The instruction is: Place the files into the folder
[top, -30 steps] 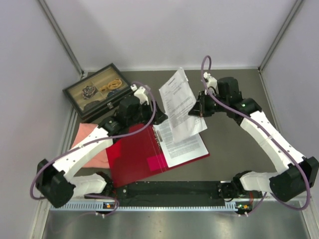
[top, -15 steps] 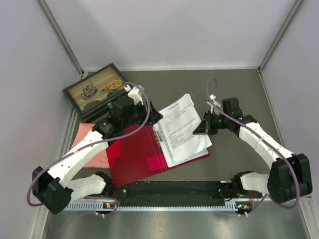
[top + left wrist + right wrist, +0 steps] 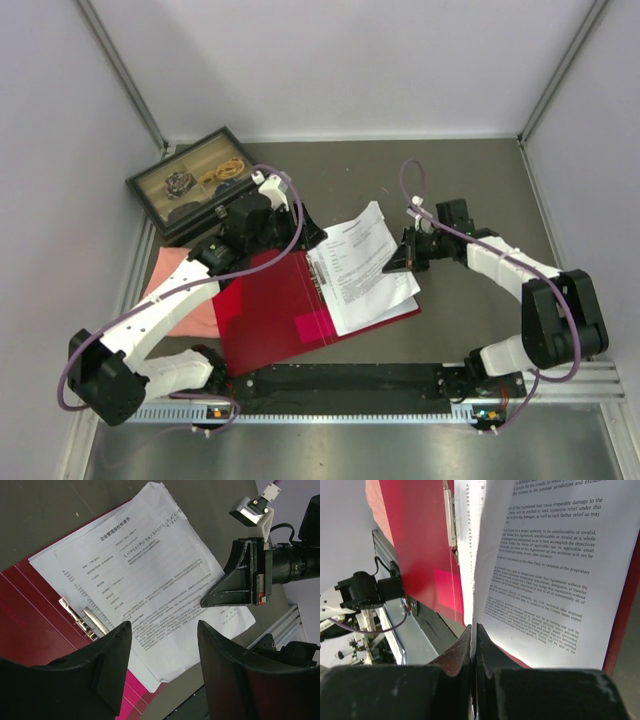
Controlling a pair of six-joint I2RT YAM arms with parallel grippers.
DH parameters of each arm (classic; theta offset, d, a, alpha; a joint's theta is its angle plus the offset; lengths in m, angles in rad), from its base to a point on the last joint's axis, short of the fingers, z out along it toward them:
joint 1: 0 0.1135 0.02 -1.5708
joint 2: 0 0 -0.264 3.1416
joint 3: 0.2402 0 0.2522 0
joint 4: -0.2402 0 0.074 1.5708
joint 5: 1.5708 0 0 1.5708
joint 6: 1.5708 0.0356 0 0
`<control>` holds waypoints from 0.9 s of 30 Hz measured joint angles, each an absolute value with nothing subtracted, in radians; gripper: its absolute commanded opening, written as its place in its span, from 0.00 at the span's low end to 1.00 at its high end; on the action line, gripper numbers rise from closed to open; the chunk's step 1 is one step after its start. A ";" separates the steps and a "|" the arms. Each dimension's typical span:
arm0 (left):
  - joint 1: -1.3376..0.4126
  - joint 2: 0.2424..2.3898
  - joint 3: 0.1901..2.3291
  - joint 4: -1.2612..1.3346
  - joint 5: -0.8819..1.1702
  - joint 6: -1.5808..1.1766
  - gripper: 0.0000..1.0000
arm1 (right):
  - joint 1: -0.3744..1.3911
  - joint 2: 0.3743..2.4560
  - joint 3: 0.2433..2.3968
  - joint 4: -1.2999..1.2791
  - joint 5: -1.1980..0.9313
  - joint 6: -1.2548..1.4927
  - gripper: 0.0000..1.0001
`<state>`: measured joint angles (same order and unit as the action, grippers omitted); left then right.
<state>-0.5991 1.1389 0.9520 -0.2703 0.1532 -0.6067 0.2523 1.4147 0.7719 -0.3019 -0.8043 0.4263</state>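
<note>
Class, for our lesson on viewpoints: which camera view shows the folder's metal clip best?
Left wrist: the clip lies close and sharp on the folder, beside the files. Right wrist shows it at the frame's top, foreshortened; top view, barely a speck.

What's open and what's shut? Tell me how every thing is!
folder: open, lying flat
files: lying on the open folder, top sheet's edge pinched
left hand: open, above the files, holding nothing
right hand: shut on the files
display box: lid closed
pink cloth: flat beside the folder
</note>
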 measured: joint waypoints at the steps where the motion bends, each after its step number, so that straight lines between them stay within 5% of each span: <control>1: -0.598 1.139 0.950 -0.270 0.156 -0.607 0.59 | 0.252 1.427 0.772 -0.296 -0.811 0.422 0.00; 27: -0.590 1.155 0.940 -0.255 0.194 -0.618 0.59 | 0.281 1.502 0.765 -0.194 -0.863 0.423 0.00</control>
